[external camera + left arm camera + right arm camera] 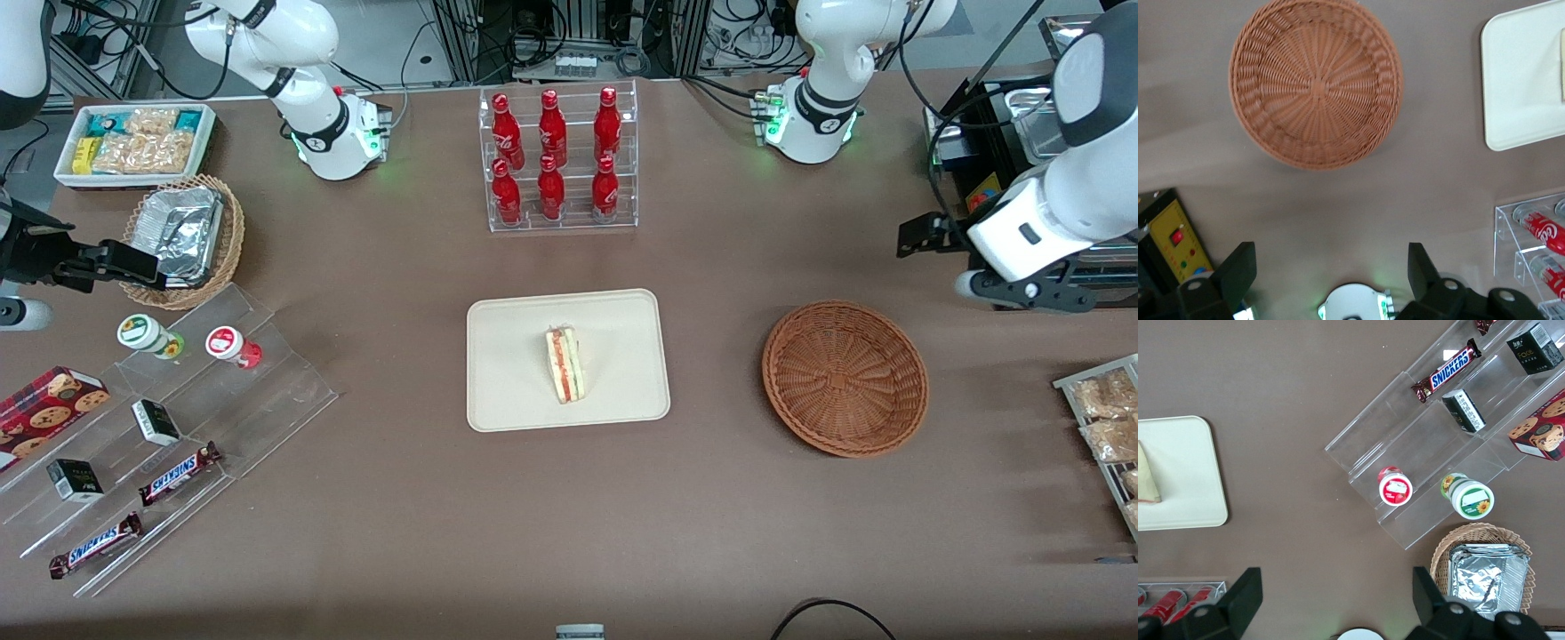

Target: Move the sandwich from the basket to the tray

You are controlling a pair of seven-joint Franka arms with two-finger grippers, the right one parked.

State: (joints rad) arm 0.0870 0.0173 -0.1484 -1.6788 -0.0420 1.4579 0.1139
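Brown tabletop (569, 533) carries all items. Sandwich (565, 364) lies on the tray (507, 391), near its middle, cut edge with red and green layers showing; it is well apart from the claw (965, 284), toward the parked arm's end of the table. Basket (845, 378) sits on the table between tray and claw, nearer the front camera than the claw, and holds nothing. Claw hangs above the table at the working arm's end, clear of the basket rim. In the wrist view its two dark fingers (1238, 267) stand wide apart with bare table between them; nothing is gripped. Basket (1316, 83) shows whole in that view, with a corner of the tray (1518, 87) beside it. Bottle rack (558, 160) with red bottles stands farther from the front camera than the tray.
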